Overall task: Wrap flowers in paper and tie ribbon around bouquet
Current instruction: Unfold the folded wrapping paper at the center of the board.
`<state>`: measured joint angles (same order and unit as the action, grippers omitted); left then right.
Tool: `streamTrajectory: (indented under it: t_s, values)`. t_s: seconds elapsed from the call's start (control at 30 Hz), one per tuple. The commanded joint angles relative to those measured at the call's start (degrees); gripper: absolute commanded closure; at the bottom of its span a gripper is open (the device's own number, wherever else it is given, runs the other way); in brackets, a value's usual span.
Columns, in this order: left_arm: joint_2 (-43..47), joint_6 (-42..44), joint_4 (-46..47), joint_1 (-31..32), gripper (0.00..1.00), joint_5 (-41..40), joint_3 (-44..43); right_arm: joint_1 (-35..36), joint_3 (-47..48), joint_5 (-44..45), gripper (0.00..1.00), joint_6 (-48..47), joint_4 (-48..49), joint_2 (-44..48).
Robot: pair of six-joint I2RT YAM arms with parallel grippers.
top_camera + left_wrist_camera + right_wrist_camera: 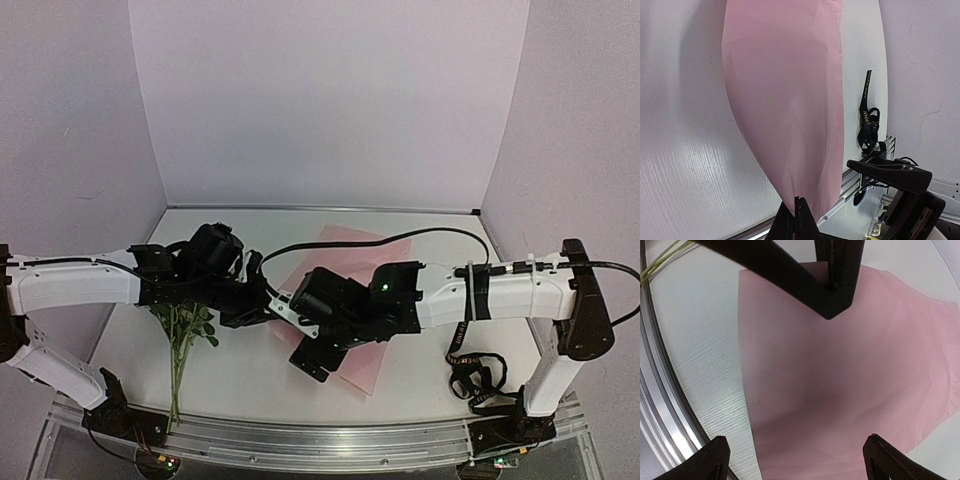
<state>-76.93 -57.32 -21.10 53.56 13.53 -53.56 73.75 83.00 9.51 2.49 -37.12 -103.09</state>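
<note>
The pink paper (352, 248) lies on the table's middle, one corner lifted. My left gripper (799, 212) is shut on that corner, and the sheet (785, 100) hangs away from its closed fingers. My right gripper (797, 460) stands open above the paper (850, 370), nothing between its fingers, facing the left gripper's fingers (832, 287). The flowers (186, 328) lie at the left under my left arm; leaves and long stems show, the heads are hidden. The black ribbon (470, 378) lies bunched by the right arm's base, also in the left wrist view (867, 117).
White walls close in the table at the back and both sides. A metal rail (330, 440) runs along the near edge. The flower stems (660, 260) reach toward that rail. A black cable (400, 238) arcs over the paper from the right arm.
</note>
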Motion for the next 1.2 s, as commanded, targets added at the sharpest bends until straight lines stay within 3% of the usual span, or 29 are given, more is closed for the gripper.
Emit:
streamTrajectory:
  t_s: [0.0, 0.47, 0.87, 0.97, 1.0, 1.07, 1.1, 1.13, 1.17]
  values:
    - [-0.03, -0.27, -1.33, -0.28, 1.0, 0.33, -0.77, -0.01, 0.96, 5.99, 0.08, -1.2, -0.21, -0.31]
    - [-0.2, 0.37, -2.94, -0.3, 1.0, -0.18, -2.27, 0.04, 0.23, 10.69, 0.19, -1.72, -0.75, 0.2]
    - [0.54, 0.02, -3.33, -0.3, 1.0, 0.36, -2.75, 1.45, 2.5, 12.38, 0.42, -1.97, -1.06, -4.44]
    - [0.57, -0.17, -3.41, -0.3, 1.0, 0.25, -2.46, 1.91, 3.07, 12.64, 0.55, -2.0, -1.0, -4.97]
    - [0.66, -0.32, -3.4, -0.3, 1.0, 0.02, -2.25, 1.98, 3.21, 12.95, 0.65, -2.01, -1.02, -5.12]
    - [1.14, -1.05, -3.46, -0.3, 1.0, -1.07, -1.59, 2.01, 3.46, 14.26, 0.94, -1.45, -1.01, -5.26]
    - [1.66, -1.39, -3.48, -0.42, 1.0, -1.74, -1.08, 2.01, 3.37, 15.03, 0.99, -1.04, -1.02, -4.96]
    - [2.29, -1.77, -3.55, -0.63, 0.93, -2.51, -0.5, 2.01, 3.13, 15.9, 1.0, -0.34, -0.99, -4.45]
    - [3.01, -2.23, -3.64, -0.85, 0.8, -3.43, 0.22, 1.99, 2.84, 16.97, 1.0, 0.71, -0.88, -3.89]
